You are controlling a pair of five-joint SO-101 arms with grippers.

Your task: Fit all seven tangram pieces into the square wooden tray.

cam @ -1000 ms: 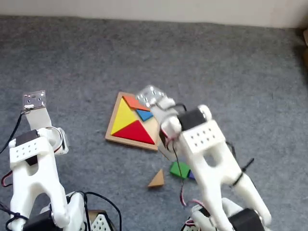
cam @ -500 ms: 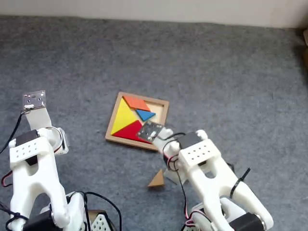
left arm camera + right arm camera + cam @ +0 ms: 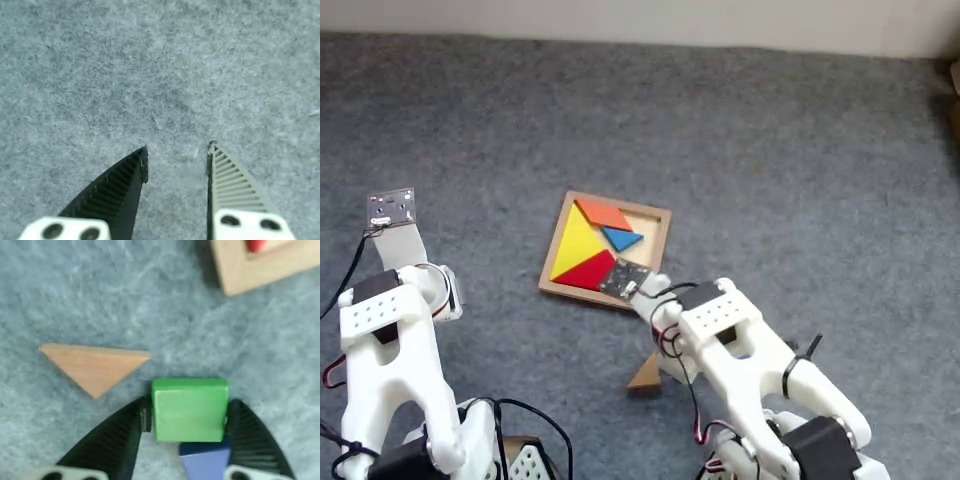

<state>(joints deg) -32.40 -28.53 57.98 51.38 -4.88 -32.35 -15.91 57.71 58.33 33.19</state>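
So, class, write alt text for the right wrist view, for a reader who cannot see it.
The right end effector is closing on a green square from both sides on grey carpet. A blue piece lies against the square on the wrist side, a tan triangle lies close by but apart, and a corner of the wooden tray shows beyond.

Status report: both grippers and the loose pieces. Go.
Left gripper open over carpet. Right gripper closing on green square. Tan triangle and blue piece close alongside; tray apart.
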